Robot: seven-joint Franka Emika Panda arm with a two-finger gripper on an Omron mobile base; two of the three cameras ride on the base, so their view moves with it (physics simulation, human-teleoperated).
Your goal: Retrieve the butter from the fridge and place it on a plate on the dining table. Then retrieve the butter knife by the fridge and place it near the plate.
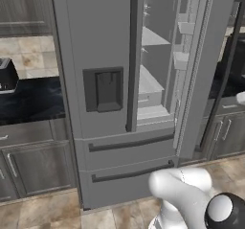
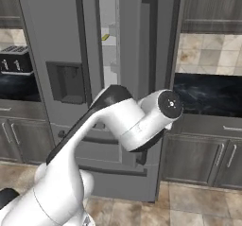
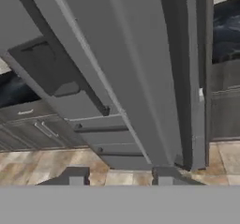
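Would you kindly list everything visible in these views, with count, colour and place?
fridge: one, grey, centre; right door swung open, left door shut.
dispenser recess: one, dark, on the shut left door.
fridge drawers: two, grey with dark bar handles, below the doors.
shelves: several, pale, inside the open compartment.
butter: one, yellow, small, on an upper shelf seen through the door gap.
toaster: one, black, on the wall counter left of the fridge.
wall counters: two stretches, black-topped, either side of the fridge.
cabinets: several, dark grey, under the counters.
floor: tan tiles.
arm: one, white with dark joints, before the fridge.
tool: one, dark tips, pointed at the open door's edge, empty.
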